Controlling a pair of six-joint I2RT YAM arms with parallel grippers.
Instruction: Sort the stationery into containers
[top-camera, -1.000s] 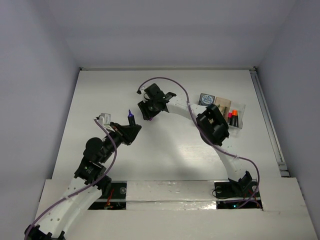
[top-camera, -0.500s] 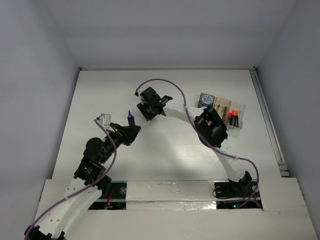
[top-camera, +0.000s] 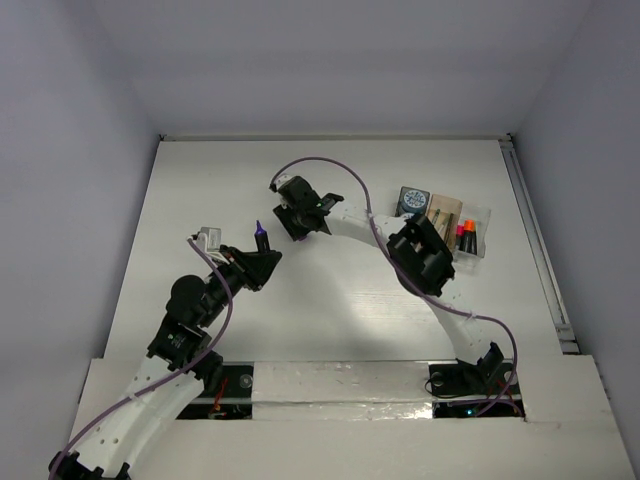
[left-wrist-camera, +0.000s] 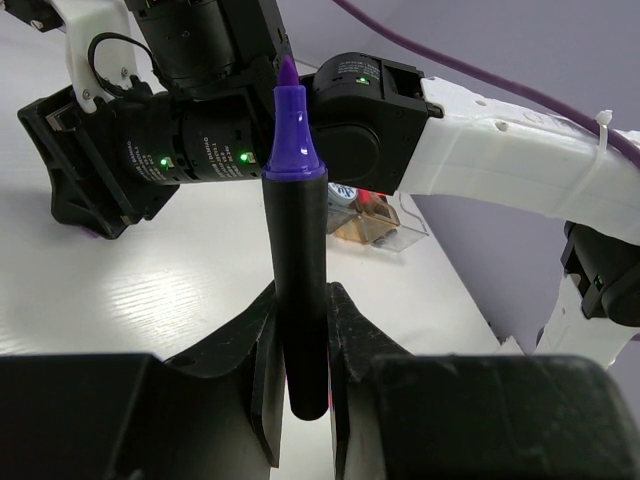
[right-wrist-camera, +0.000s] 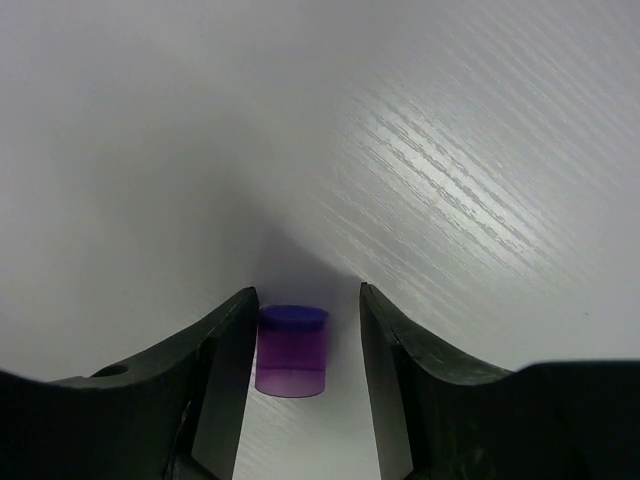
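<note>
Markers already sit in the clear box. Left of the box, the left gripper clamps an uncapped purple highlighter. The right gripper stands open astride the purple cap, so capping and boxing remain.

Robotics lab cell. Plain walls box in a white table. A cabled left arm and right arm are bolted at its near edge.

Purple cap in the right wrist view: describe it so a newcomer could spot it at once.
On the white table, the right gripper hangs over the middle rear. Between its open jaws stands a small translucent purple cap. Unlike the purple-tipped marker in the left gripper, it is a loose stubby cylinder with no black body.
</note>
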